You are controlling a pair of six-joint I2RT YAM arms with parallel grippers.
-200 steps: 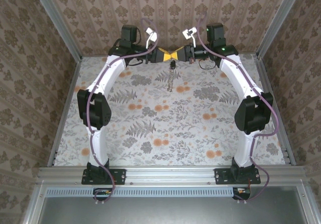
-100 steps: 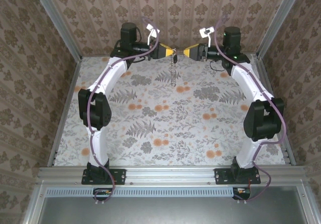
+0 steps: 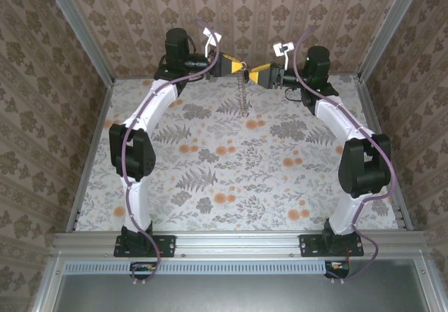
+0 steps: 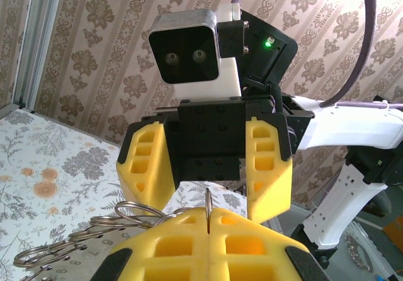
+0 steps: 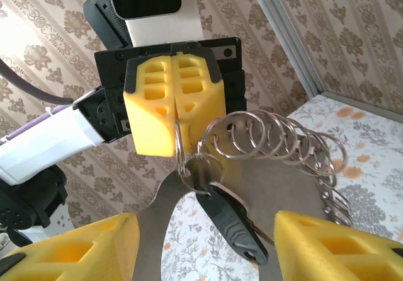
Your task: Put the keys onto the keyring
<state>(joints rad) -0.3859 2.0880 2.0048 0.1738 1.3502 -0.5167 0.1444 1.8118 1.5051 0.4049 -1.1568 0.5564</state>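
Note:
My left gripper (image 3: 239, 66) is shut on the keyring (image 5: 179, 143), a thin silver split ring that stands edge-on between its yellow fingertips (image 4: 208, 213). A smaller ring (image 5: 205, 169) hangs from it and carries the keys (image 5: 238, 229), a black-headed key with a silver blade. My right gripper (image 3: 254, 70) faces the left one high over the far table. It is open, with its pads (image 5: 327, 246) on either side of the hanging key and apart from it. From the left wrist, the right gripper (image 4: 208, 171) stands wide behind the ring.
A flat metal plate (image 5: 286, 193) with a row of several silver rings (image 5: 283, 136) hangs from the same bunch and dangles as a chain (image 3: 244, 98) toward the floral table (image 3: 231, 172). The papered back wall (image 3: 238, 18) is just behind both grippers.
The right gripper has opened and let go of the bunch, backing off a little from the left one. The left gripper rose toward the back wall; the left stays shut on the ring.

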